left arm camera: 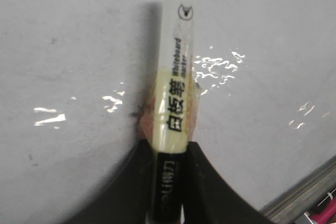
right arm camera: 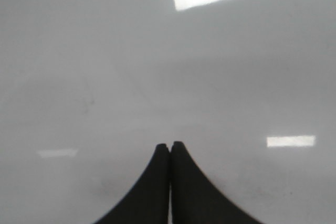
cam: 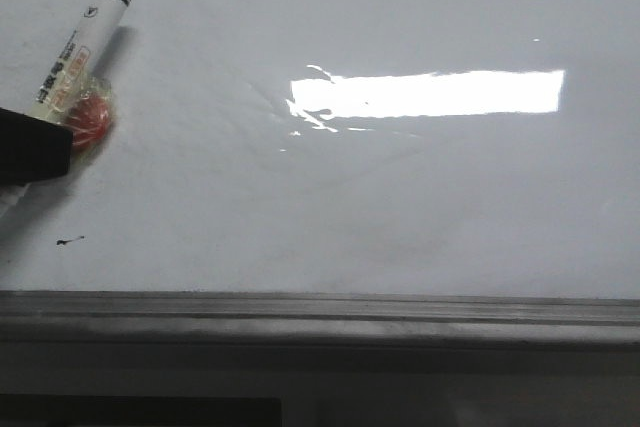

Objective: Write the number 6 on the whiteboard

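**Marker held against a board that bore no numeral**

The large glossy white-grey whiteboard (cam: 400,207) filled the front view, a bright rectangular light reflection (cam: 430,93) across its upper middle and a grey metal ledge (cam: 320,315) running along its lower edge. No drawn 6 could be made out on it in any view; the only ink visible was a tiny black smudge mark (cam: 70,240) low on the board's left side.

At the board's upper left, the black left gripper (cam: 35,152) was cut off by the frame edge, so little of it showed from the front. The left wrist view showed its two fingers clamped on a white whiteboard marker with a black end band (left arm camera: 176,82), wrapped partway in clear yellowish tape over something red (cam: 92,117). The barrel read "Whiteboard marker" beside large Chinese characters; a small animal-head logo sat nearer the black band. The marker's tip was hidden.

The right gripper (right arm camera: 169,148) appeared only in its own wrist view, fingers pressed together with nothing between them, over bare board.
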Controlling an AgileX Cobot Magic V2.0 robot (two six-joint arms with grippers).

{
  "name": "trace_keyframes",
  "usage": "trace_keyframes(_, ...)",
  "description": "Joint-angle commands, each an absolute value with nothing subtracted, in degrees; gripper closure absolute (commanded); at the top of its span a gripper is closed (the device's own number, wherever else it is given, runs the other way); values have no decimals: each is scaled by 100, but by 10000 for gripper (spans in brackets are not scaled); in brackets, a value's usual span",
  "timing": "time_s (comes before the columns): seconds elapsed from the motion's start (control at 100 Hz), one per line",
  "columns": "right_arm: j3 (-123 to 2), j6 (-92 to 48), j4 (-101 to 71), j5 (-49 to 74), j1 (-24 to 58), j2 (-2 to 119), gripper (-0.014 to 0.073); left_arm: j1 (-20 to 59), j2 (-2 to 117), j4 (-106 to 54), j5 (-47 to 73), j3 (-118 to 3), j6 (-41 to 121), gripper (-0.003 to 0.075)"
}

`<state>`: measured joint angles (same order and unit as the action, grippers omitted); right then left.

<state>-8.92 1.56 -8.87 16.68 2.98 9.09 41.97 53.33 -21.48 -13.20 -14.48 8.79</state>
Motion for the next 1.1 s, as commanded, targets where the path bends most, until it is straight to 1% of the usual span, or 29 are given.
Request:
trace_keyframes(0.0,-1249,-201,-853,1622,497,1197,659,4175,5446,-2410,-1219,-1645,866,739)
trace_keyframes(0.08,-1416,-600,-853,1854,841,1441,659,4175,5446,-2300,-886,-1836,866,739)
trace_keyframes(0.31,-1913,-600,-1183,2104,1934,2253,659,4175,5446,-1156,472,-2618,876,739)
trace_keyframes(0.4,-2192,-600,-1320,2183,2418,2607,641,4223,5446,-739,640,-2791,1005,739)
trace_keyframes(0.45,-2340,-600,-1437,2195,2685,2857,594,4350,5446,-542,586,-2812,1289,739)
trace_keyframes(0.5,-2494,-600,-1531,2184,3005,3086,517,4505,5446,-497,469,-2816,1562,739)
trace_keyframes(0.55,-2640,-600,-1582,2133,3302,3319,414,4699,5446,-488,382,-2816,1817,739)
trace_keyframes(0.57,-2696,-610,-1582,2092,3433,3422,388,4789,5446,-476,357,-2816,1898,739)
trace_keyframes(0.63,-2854,-610,-1582,1913,3828,3727,274,5029,5446,-461,300,-2816,2217,739)
trace_keyframes(0.64,-2871,-610,-1582,1894,3872,3759,274,5087,5446,-461,274,-2816,2238,739)
trace_keyframes(0.69,-2998,-610,-1582,1781,4174,3977,222,5276,5446,-461,130,-2816,2278,739)
trace_keyframes(0.74,-3140,-610,-1582,1659,4496,4212,214,5454,5446,-461,-34,-2816,2278,739)
trace_keyframes(0.86,-3344,-610,-1582,1078,4983,4633,217,5725,5446,-415,-279,-2816,2278,739)
trace_keyframes(1.09,-3518,-610,-1940,245,5220,5224,217,6059,5446,-391,-309,-2816,2278,739)
